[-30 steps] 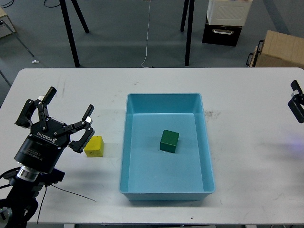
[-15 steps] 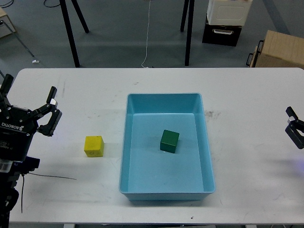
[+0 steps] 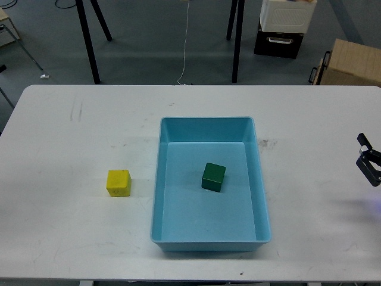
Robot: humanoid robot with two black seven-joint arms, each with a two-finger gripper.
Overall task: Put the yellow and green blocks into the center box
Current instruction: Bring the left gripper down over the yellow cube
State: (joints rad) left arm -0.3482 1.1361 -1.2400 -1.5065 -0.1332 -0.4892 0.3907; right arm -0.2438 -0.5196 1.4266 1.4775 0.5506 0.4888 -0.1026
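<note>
The yellow block point(image 3: 118, 182) sits on the white table point(image 3: 71, 131), left of the light-blue tray point(image 3: 159, 179) and a little apart from its left wall. The dark green block point(image 3: 213, 176) lies inside the tray, near its middle. My left gripper is out of view. Only a small dark part of my right gripper point(image 3: 369, 161) shows at the right edge, far from both blocks and empty as far as I can see. Its fingers are cut off by the frame edge, so I cannot tell whether it is open or shut.
Beyond the table's far edge stand black stand legs point(image 3: 89, 42), a white-and-black crate point(image 3: 284, 27) and a brown cardboard carton point(image 3: 351, 62). A cable point(image 3: 184, 42) runs across the grey floor.
My left arm and gripper have withdrawn to the left and out of view. The yellow block stays where it was. The right gripper has moved lower and a little sideways.
</note>
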